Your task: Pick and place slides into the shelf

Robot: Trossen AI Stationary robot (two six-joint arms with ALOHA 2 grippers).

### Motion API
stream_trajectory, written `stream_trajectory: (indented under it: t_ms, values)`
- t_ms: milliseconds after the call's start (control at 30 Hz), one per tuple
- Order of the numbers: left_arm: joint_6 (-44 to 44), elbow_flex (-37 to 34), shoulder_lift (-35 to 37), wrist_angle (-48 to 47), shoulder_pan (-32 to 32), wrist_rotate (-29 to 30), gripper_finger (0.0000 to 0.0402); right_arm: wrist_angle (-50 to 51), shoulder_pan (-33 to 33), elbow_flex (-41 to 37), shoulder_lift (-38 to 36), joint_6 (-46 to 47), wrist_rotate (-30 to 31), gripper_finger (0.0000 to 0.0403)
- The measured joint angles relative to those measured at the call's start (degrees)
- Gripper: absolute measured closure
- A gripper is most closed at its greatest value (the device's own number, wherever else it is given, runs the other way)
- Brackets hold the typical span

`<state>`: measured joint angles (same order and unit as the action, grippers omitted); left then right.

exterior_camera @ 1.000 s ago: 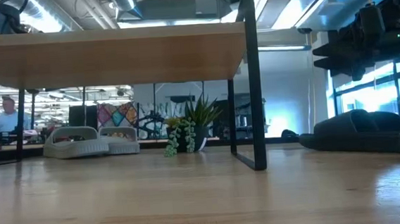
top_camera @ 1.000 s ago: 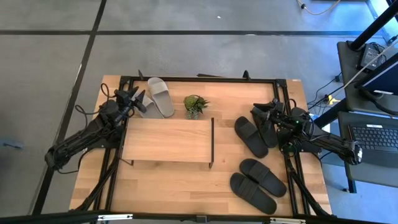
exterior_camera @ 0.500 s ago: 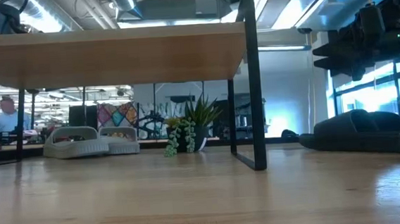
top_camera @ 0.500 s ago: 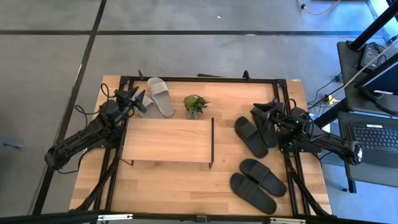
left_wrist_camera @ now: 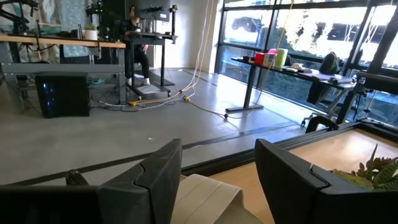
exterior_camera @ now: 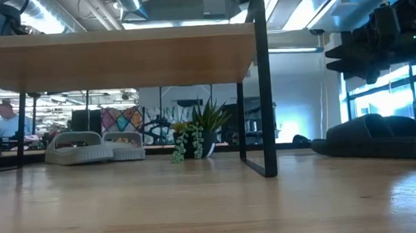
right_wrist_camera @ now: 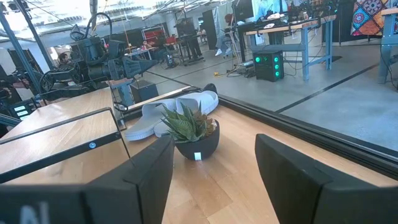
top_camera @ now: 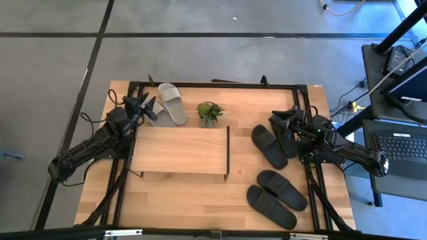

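Nothing has moved: left gripper (top_camera: 143, 105) hovers, jaws parted and empty, over 2 grey slides (top_camera: 167, 105) near the bench's (top_camera: 200, 193) far edge; right gripper (top_camera: 285, 120), likewise empty-jawed, over black slides (top_camera: 272, 145).

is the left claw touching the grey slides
No. The open left claw is well above a grey slide.

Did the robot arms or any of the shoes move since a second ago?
No, nothing moved. The left gripper still hangs open over the grey slides, the right gripper open over the black slides. The shelf is still empty on top.
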<state>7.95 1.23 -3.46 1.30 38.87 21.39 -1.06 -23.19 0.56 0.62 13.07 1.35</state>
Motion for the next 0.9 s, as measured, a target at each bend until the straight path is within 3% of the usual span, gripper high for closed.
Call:
stream_trajectory:
  t_ms: [900]
  values:
    - [0.5,0.0,0.0,0.0,0.0,-0.02,0.0207,-0.06,-0.01,0.0,0.02,2.99,-0.01,0.0178]
